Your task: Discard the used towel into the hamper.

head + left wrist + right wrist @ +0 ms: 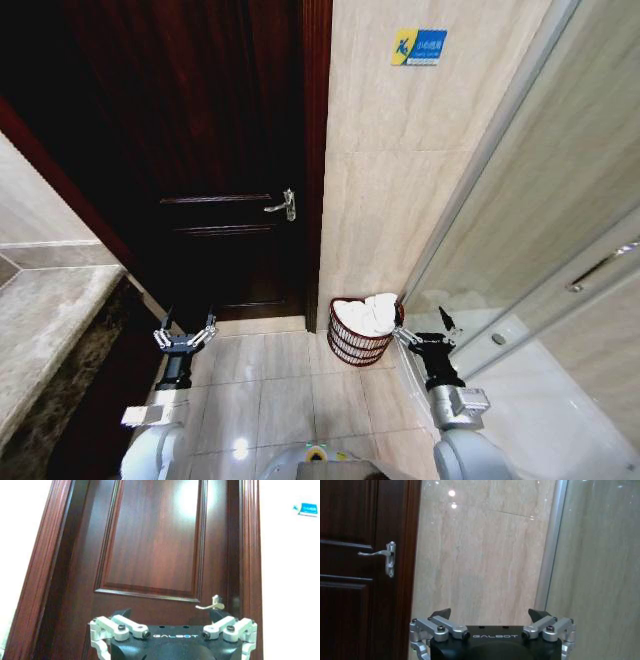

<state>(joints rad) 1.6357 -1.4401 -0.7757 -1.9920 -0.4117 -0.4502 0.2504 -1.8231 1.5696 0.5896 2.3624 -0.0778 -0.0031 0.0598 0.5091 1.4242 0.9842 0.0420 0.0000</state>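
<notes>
The hamper point(357, 345), a small round reddish-brown openwork basket, stands on the floor against the tiled wall, just right of the door frame. A white towel point(367, 312) lies bunched inside it, rising a little above the rim. My right gripper point(421, 325) is open and empty, held just right of the hamper's rim; the right wrist view shows its spread fingertips point(440, 613) before the tiled wall. My left gripper point(184, 327) is open and empty over the floor at the left, facing the door, and its fingertips point(122, 613) show in the left wrist view.
A dark wooden door point(215, 160) with a metal lever handle point(283, 206) is shut straight ahead. A stone counter point(45, 330) runs along the left. A glass shower partition point(540, 230) with a metal frame closes the right side. Beige floor tiles point(270, 390) lie between.
</notes>
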